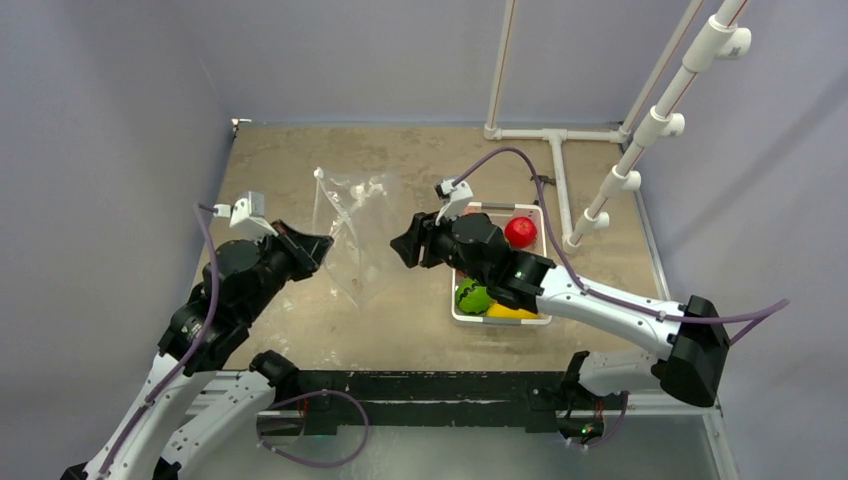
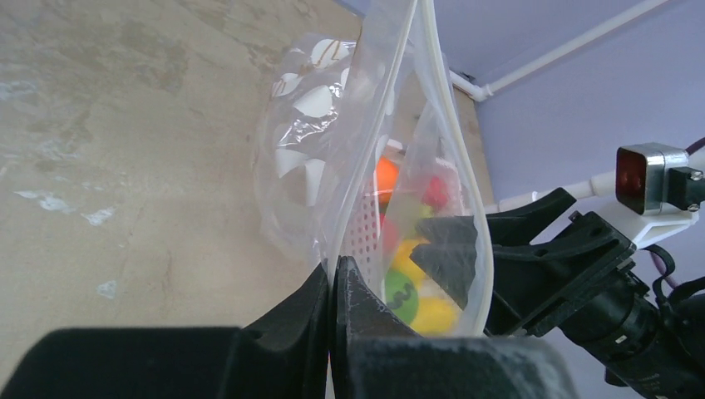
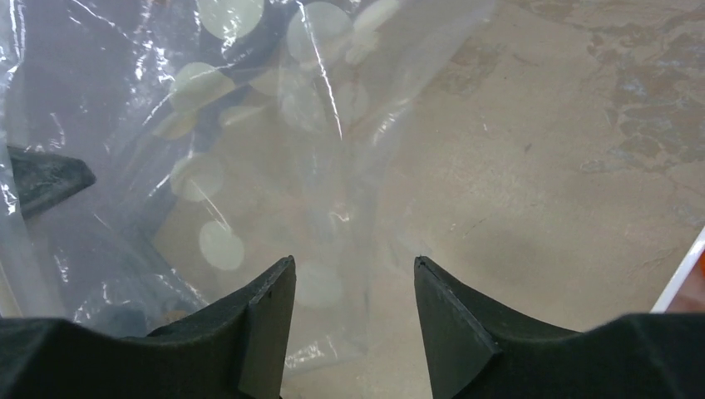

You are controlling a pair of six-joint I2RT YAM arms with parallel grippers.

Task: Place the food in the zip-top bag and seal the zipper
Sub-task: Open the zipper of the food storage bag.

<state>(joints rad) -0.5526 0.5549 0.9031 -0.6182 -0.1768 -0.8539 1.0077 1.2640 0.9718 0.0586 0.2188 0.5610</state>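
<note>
The clear zip-top bag (image 1: 352, 240) stands up off the table between my two grippers. My left gripper (image 1: 318, 245) is shut on the bag's mouth edge (image 2: 332, 270). The pale zipper strip (image 2: 456, 145) loops up from there. My right gripper (image 1: 405, 246) is open and empty, just right of the bag, with its fingertips (image 3: 278, 278) close to the plastic (image 3: 249, 150). The food lies in the white basket (image 1: 538, 320): a red fruit (image 1: 520, 232), a striped green one (image 1: 472, 297) and a yellow one (image 1: 512, 312). Through the bag I see orange (image 2: 385, 176), red (image 2: 435, 191), green (image 2: 401, 298) and yellow (image 2: 434, 314) pieces.
A white pipe frame (image 1: 555, 135) stands at the back right, with a slanted pipe (image 1: 650, 125) rising over the basket's right side. The right arm lies across the basket's left half. Purple walls enclose the table at the left, back and right.
</note>
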